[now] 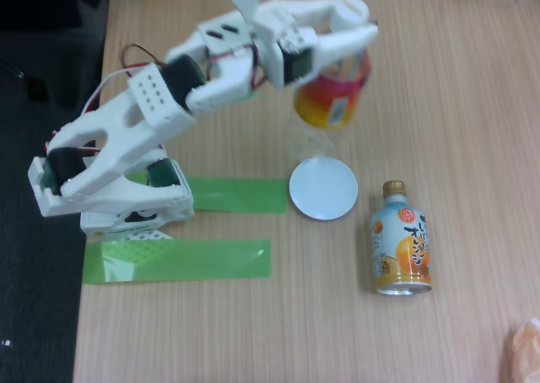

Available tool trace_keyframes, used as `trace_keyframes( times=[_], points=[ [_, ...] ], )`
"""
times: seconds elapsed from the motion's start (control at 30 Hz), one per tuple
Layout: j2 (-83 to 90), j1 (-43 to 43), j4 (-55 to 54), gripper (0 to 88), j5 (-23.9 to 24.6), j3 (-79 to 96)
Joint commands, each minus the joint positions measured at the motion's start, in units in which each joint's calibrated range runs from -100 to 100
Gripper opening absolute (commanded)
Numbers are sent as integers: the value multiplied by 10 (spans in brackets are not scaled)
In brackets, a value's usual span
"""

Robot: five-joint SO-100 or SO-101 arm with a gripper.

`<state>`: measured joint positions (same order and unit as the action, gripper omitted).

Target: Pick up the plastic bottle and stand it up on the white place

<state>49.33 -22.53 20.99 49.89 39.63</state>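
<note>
No legible text; drink can-bottle (pixel 402 248) label print too blurred, plastic bottle (pixel 331 100) label likewise.

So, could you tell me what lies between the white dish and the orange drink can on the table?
In the fixed view, nothing lies between the white dish and the orange drink can: just a short stretch of bare wooden table. They stand apart, not touching.

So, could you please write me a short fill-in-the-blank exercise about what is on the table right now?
1. The claw holds the plastic bottle above the round ____ dish.
2. The orange drink can has a ____ cap.
3. Two strips of ____ tape lie near the arm's base.

Missing words: white; gold; green
</note>
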Motion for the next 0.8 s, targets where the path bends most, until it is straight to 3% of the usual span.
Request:
trace_keyframes(
  times=[0.0,0.3,0.77],
  points=[
    [7,31,-73,89,-1,42],
    [7,80,-148,89,-4,124],
    [15,76,-147,89,0,141]
  ],
)
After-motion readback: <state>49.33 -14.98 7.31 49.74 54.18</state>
